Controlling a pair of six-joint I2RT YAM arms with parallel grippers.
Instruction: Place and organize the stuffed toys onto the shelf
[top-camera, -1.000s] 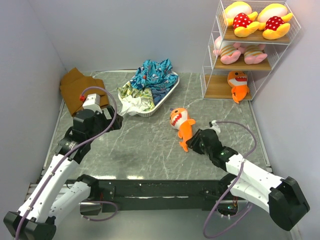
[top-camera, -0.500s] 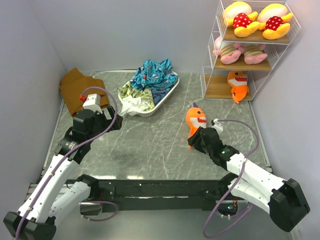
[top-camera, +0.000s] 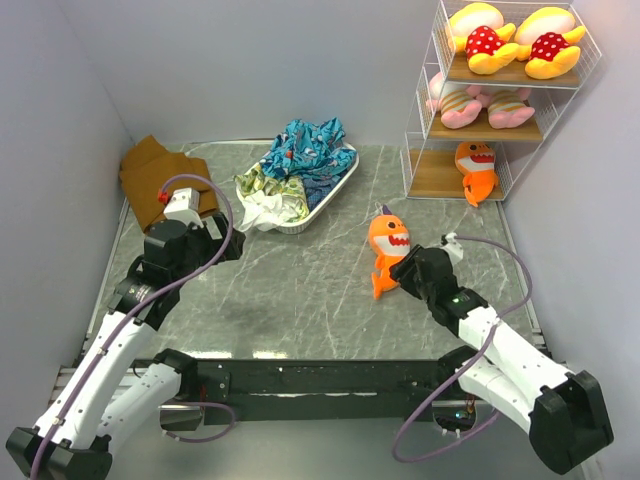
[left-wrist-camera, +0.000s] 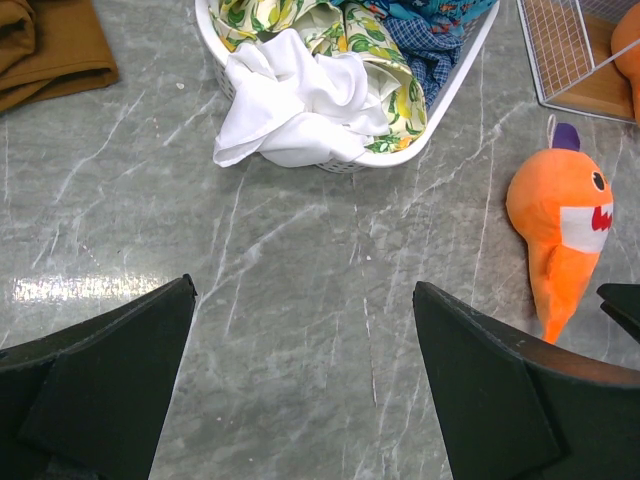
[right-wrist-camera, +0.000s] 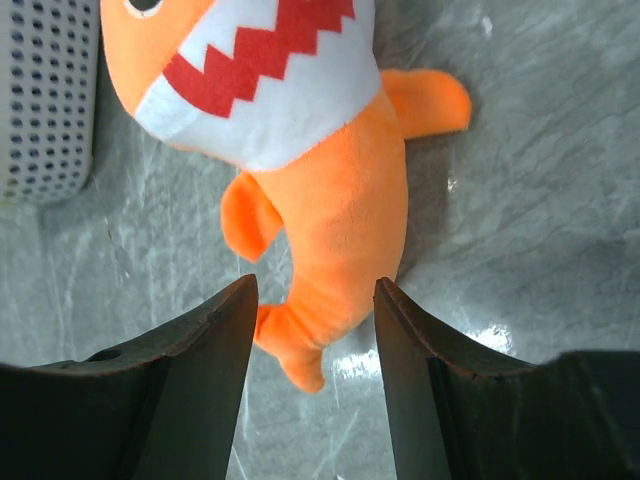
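An orange shark (top-camera: 388, 240) lies on the table, its tail just in front of my right gripper's (top-camera: 402, 276) part-open fingers. In the right wrist view the jaws (right-wrist-camera: 313, 285) are part open in front of the shark's tail end (right-wrist-camera: 330, 230). It also shows in the left wrist view (left-wrist-camera: 560, 225). The shelf (top-camera: 435, 178) stands at the back right. It holds two yellow toys (top-camera: 510, 40) on top, two pink toys (top-camera: 480, 105) in the middle and an orange shark (top-camera: 476, 168) on the bottom board. My left gripper (top-camera: 222, 238) is open and empty above bare table (left-wrist-camera: 300, 290).
A white oval tray (top-camera: 340, 180) with a blue-patterned cloth heap (top-camera: 305, 150) sits at the back middle. A brown folded cloth (top-camera: 150, 172) lies at the back left. Grey walls close in both sides. The shelf's wire corner (left-wrist-camera: 565, 60) shows in the left wrist view.
My right gripper turned the shark on the table and shifted it to the right, toward the shelf. The left arm has not moved.
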